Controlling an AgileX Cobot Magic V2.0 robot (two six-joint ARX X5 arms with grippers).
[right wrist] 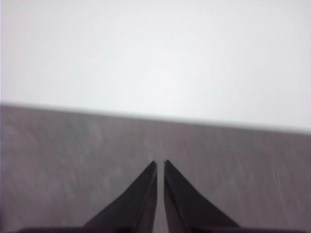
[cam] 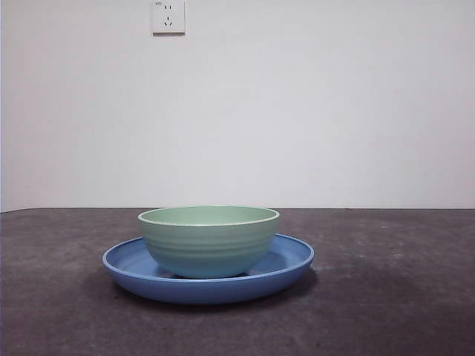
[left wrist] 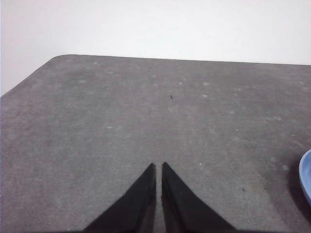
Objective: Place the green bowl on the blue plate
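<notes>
My left gripper [left wrist: 159, 167] and right gripper [right wrist: 160, 165] both hang over bare surface [cam: 386, 297] with jaws nearly together and nothing between them. The bowl [cam: 208, 241] sits upright inside the plate [cam: 122, 261], mouth up, round with no long axis. I judge it light, stiff and smooth; if I must lift it, I pinch its rim.

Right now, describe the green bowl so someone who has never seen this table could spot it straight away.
Look at the dark grey table below the white wall socket. Near its middle lies a wide, glossy blue round plate, and standing upright on it is the pale mint-green round bowl. It is deeper and narrower than the plate, with faint horizontal ridges outside.
</notes>
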